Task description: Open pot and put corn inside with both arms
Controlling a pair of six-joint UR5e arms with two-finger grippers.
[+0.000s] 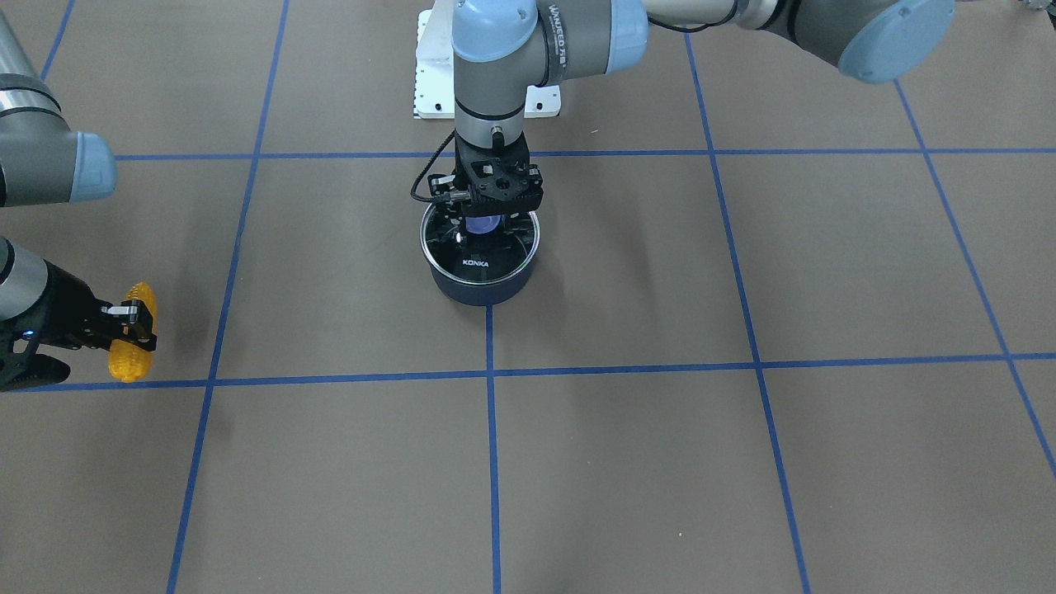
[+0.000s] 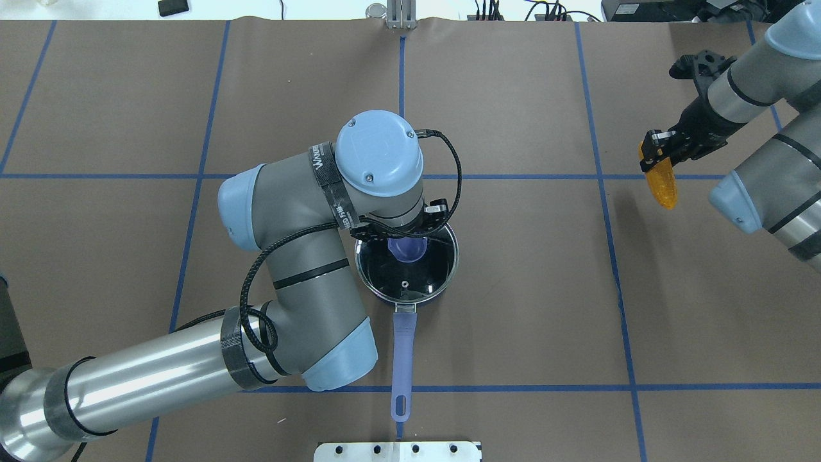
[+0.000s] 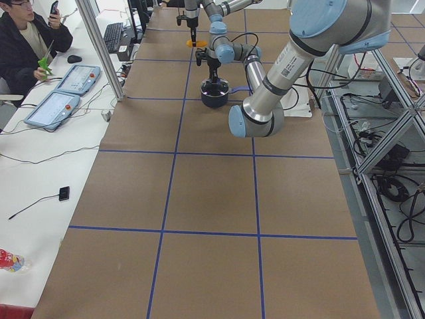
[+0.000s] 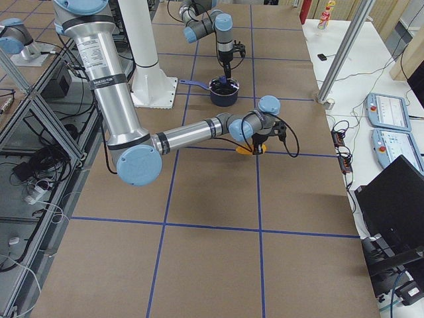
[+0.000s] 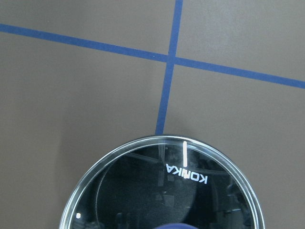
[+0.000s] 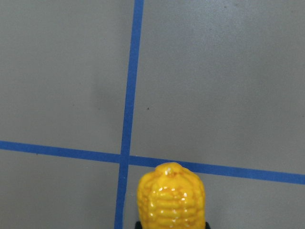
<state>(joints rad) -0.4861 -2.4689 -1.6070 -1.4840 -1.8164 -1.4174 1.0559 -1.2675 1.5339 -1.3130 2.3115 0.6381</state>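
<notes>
The navy pot (image 1: 483,290) stands at the table's middle with its glass KONKA lid (image 1: 478,260) seated on it. Its purple handle (image 2: 403,356) points toward the robot's base. My left gripper (image 1: 484,226) reaches straight down onto the lid's purple knob (image 2: 408,249), and its fingers are still closing around the knob. The left wrist view shows the lid (image 5: 157,191) close below. My right gripper (image 1: 137,318) is shut on the orange-yellow corn (image 1: 132,340) and holds it just above the table, far out on my right. The corn also shows in the overhead view (image 2: 662,183) and the right wrist view (image 6: 171,198).
The white base plate (image 1: 433,82) lies near the robot behind the pot. Blue tape lines (image 1: 492,462) cross the brown table cover. A seated person (image 3: 26,40) and control tablets (image 3: 56,109) are beyond the table's far edge.
</notes>
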